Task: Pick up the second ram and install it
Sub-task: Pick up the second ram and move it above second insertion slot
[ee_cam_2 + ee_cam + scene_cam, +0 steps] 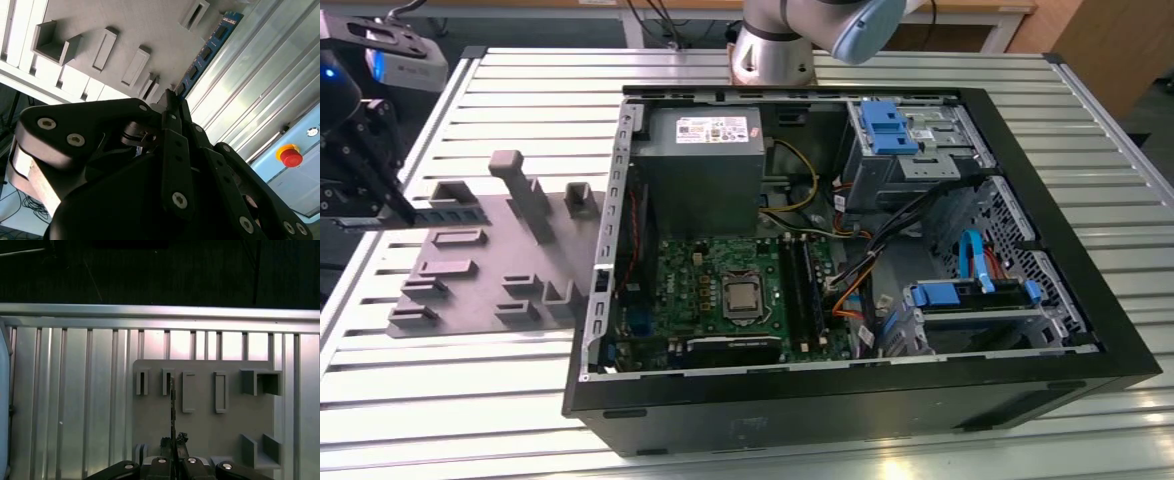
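Observation:
The second ram is a narrow blue strip with black chips, and my gripper is shut on it near its middle. In the first wrist view the ram shows edge-on, sticking out from the gripper above the grey holder plate. In the exterior view the gripper hangs at the far left, over the left part of the grey plate, with the ram pointing toward the open computer case. The motherboard with its long black slots lies inside the case, well to the exterior view's right of the gripper.
The grey plate carries several raised holders, among them a tall post. The case stands on a slatted aluminium table, with the arm's base behind it. Blue drive clips and cables fill the case's right half. A red stop button shows off the table.

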Controlling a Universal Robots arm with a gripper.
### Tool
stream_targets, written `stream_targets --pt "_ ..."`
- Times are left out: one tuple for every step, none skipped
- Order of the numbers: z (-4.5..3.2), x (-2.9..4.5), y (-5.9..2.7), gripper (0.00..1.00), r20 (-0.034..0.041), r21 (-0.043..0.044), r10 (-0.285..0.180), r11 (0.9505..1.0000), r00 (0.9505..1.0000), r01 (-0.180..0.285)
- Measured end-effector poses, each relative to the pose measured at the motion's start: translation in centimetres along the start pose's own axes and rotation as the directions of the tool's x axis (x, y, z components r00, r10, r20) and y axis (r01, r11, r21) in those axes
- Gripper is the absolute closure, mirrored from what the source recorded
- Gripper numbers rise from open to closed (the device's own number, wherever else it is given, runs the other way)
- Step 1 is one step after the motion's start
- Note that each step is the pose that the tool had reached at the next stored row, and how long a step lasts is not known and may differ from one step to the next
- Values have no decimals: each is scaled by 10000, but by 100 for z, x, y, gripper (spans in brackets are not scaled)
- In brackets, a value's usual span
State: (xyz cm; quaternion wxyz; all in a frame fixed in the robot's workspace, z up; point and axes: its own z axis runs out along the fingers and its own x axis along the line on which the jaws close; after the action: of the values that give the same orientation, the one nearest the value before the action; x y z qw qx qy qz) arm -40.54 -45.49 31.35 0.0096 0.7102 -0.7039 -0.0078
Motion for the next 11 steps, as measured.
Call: stream_targets --pt "-6 0 0 86 0 0 0 10000 10000 0" --pt "-11 0 0 86 0 1 0 10000 10000 0" --pt "-18 0 0 86 0 0 0 10000 10000 0" --pt "-23 0 1 86 0 0 0 10000 10000 0" --pt "-28 0 1 86 0 0 0 10000 10000 0" --pt "-33 0 1 86 0 1 0 10000 10000 0" --pt "-39 0 1 86 0 0 0 10000 10000 0" --pt "-44 0 1 86 0 0 0 10000 10000 0" --pt "-48 0 1 86 0 0 0 10000 10000 0" --pt "-53 0 1 86 0 0 0 10000 10000 0" --pt "-58 0 2 86 0 1 0 10000 10000 0"
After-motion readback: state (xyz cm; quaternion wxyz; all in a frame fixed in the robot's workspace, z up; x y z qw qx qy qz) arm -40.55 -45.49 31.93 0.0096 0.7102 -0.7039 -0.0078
